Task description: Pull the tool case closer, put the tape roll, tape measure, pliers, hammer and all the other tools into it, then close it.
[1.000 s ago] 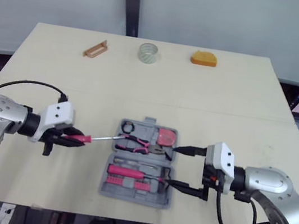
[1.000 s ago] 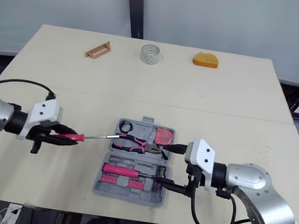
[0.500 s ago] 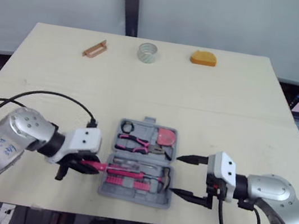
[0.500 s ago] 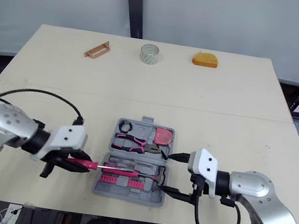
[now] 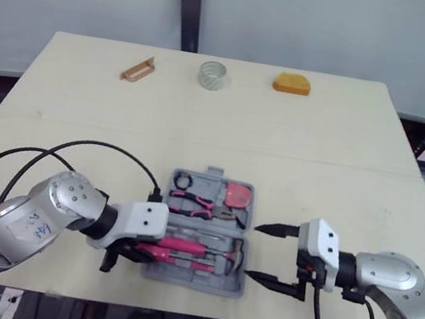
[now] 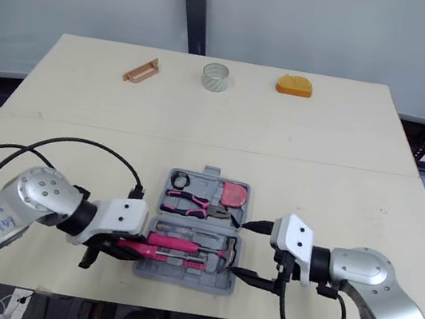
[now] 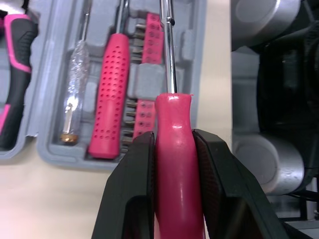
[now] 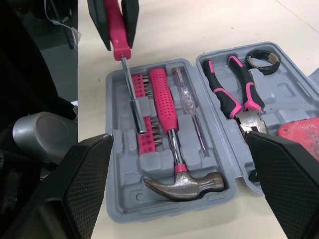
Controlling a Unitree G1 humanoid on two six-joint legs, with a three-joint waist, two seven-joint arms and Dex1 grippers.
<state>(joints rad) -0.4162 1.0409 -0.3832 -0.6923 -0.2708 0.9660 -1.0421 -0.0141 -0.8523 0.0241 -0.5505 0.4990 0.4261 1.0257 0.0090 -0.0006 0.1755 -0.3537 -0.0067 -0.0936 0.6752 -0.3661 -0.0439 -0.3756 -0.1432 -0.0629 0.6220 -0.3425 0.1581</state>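
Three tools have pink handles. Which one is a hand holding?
The screwdriver with the smooth pink handle, gripped by the left hand. The hammer with the dotted grip and the pliers lie in the case.

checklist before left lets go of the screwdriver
1. Left gripper shut on the screwdriver handle: ok.
2. Shaft over the case, along its bit rows: ok.
3. Shaft seated in a slot: cannot tell.
4. Right gripper open, beside the case and away from the shaft: ok.
5. Hammer and pliers lying in their places: ok.
6. Tape roll packed: ok, it lies in the case.
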